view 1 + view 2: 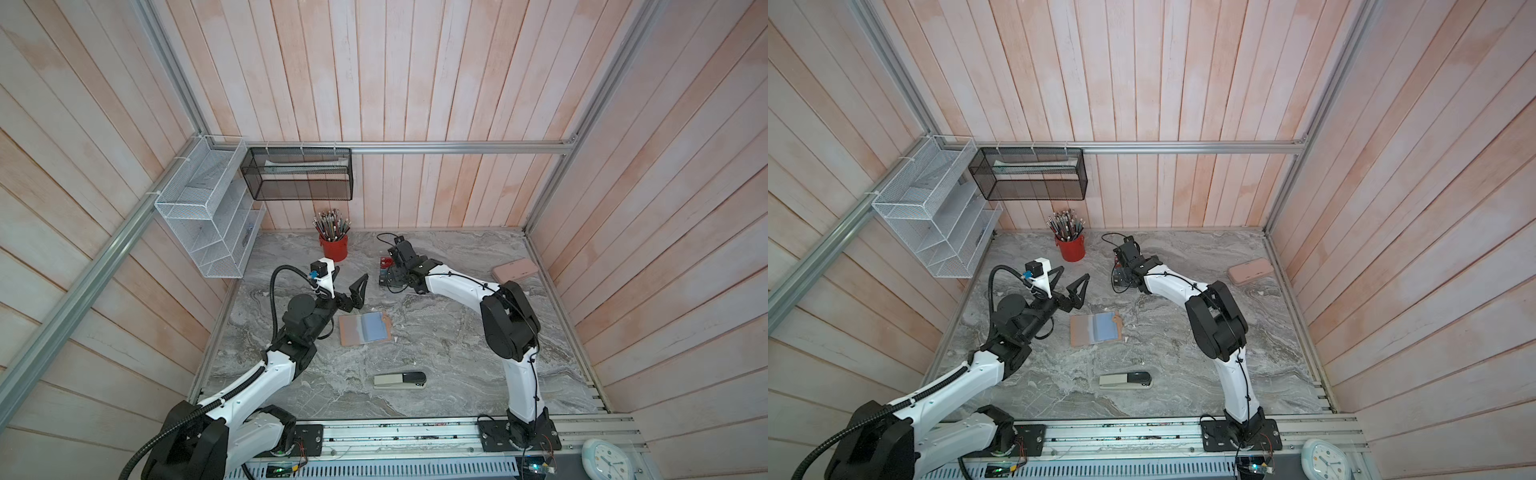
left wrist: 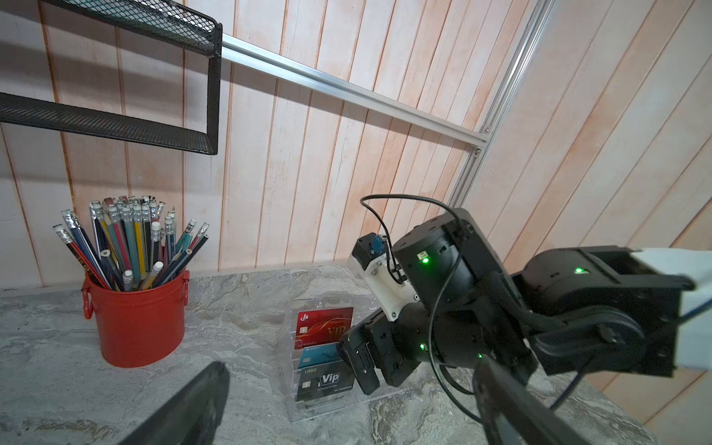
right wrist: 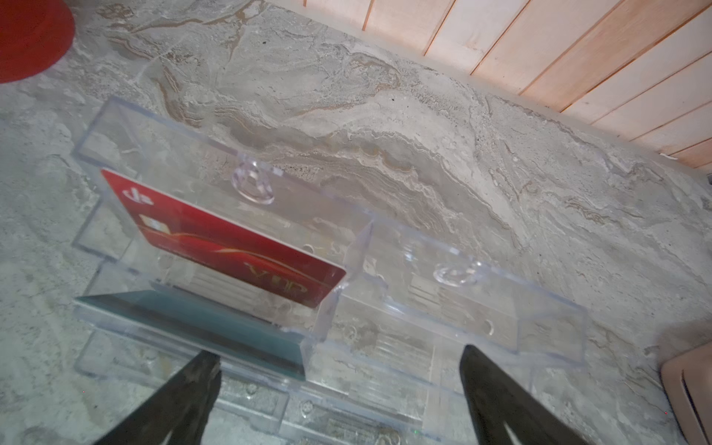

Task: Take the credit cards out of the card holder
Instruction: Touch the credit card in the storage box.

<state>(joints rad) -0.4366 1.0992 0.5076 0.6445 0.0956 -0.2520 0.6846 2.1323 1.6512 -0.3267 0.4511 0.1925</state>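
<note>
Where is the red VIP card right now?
In the left wrist view, the red card stands in the back tier of the clear rack, behind the teal card, beside the red pencil cup and close to the right gripper.

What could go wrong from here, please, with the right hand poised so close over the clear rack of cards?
1. The open right hand hangs just over the clear rack. A careless pull away might catch its thin wall and tip out the red card and teal card.
2. The open left hand hangs between the pencil cup and the opened card holder. A wide swing might knock either.
</note>
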